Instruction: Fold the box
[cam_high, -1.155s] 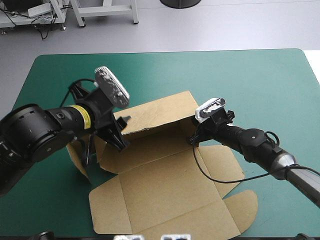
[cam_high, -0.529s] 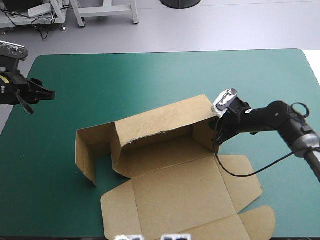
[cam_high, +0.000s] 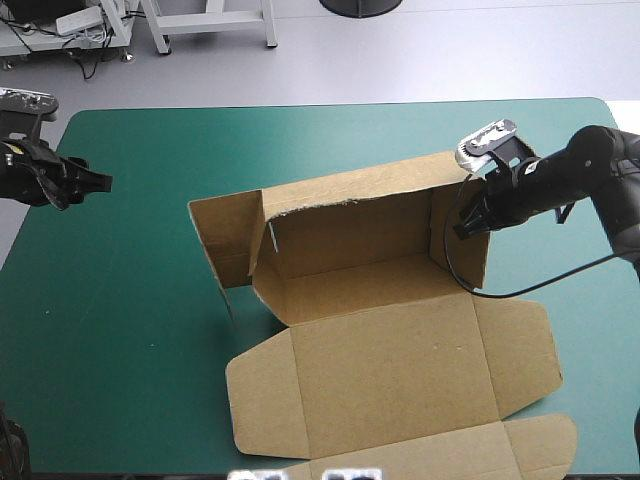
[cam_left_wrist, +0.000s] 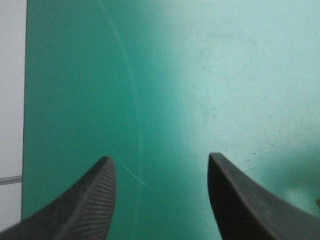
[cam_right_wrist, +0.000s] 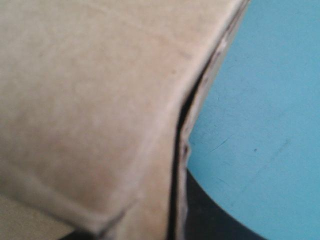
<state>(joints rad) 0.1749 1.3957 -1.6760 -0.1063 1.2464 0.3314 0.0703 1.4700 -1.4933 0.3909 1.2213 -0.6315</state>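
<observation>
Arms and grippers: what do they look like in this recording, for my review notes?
Both arms are black. The right arm has rounded, glossy joint housings; of the left arm only a black end shows. The left gripper has two plain, tapered black fingers. The right gripper is black too.
</observation>
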